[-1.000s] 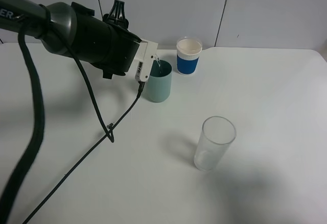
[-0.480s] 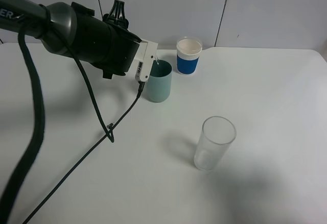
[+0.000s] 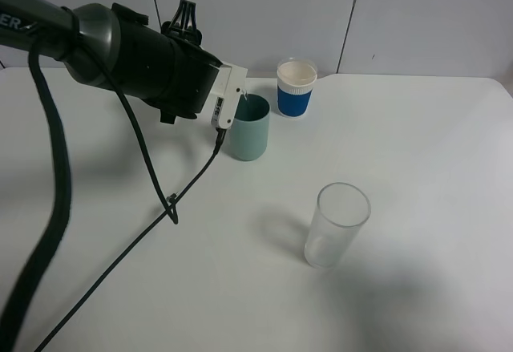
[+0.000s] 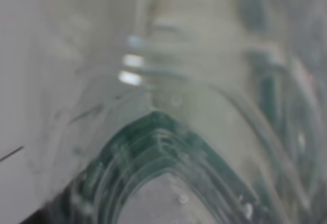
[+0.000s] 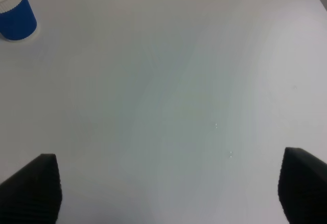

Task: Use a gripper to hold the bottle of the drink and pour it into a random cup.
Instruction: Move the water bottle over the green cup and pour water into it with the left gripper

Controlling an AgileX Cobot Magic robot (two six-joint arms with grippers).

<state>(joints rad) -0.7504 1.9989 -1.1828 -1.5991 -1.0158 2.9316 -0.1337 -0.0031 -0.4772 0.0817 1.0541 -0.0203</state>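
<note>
Bottle [image 4: 164, 147] clamped in left gripper [image 3: 235, 99], tipped over teal cup [image 3: 249, 134] — right gripper [image 5: 168, 183] spread wide.

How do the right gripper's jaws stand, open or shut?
Open. The right gripper shows its two black jaws wide apart, with only bare table between them.

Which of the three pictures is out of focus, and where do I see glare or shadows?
Left wrist view: the bottle fills the frame, strongly blurred, with small bright glints on it. Exterior high view: sharp, with a soft shadow to the left of the clear glass. Right wrist view: fairly sharp, the table softly lit, no hard shadows.
</note>
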